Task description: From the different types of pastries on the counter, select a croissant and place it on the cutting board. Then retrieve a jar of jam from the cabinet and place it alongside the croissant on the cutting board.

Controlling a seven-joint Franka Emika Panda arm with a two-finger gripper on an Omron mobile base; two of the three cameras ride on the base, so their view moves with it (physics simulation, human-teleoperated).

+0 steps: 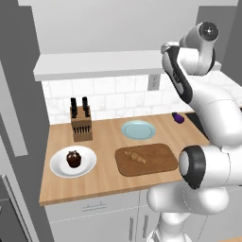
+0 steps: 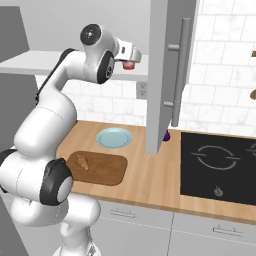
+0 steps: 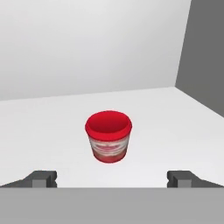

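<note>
The arm is raised to the white cabinet [image 1: 94, 66] shelf above the bench [image 1: 108, 182]. The pincer [image 3: 112, 178] hangs just above the shelf with its two tips spread wide apart, gripping nothing. The jar [image 3: 108, 136] stands upright on the shelf straight ahead of it, centred between the tips but clear of both, red lid on top, out in the open part of the slab with the grey side wall off to one side. From the right base view the jar [image 2: 129, 64] shows as a small red spot right at the front of the hand.

Down on the bench, the board [image 1: 146, 159] lies near the front edge, and the croissant [image 1: 135, 156] rests on its left half. Behind the board, towards the wall, sits a blue plate [image 1: 137, 129]. Left of the board, near the front left corner, a white plate [image 1: 59, 165] carries the cupcake [image 1: 73, 159]. A knife block [image 1: 81, 124] stands behind that plate, close to the tiled wall. A small purple item [image 1: 177, 118] lies near the back edge, to the right of the blue plate. Beyond it, at the right end, a black hob [image 2: 218, 167] is set into the bench.
</note>
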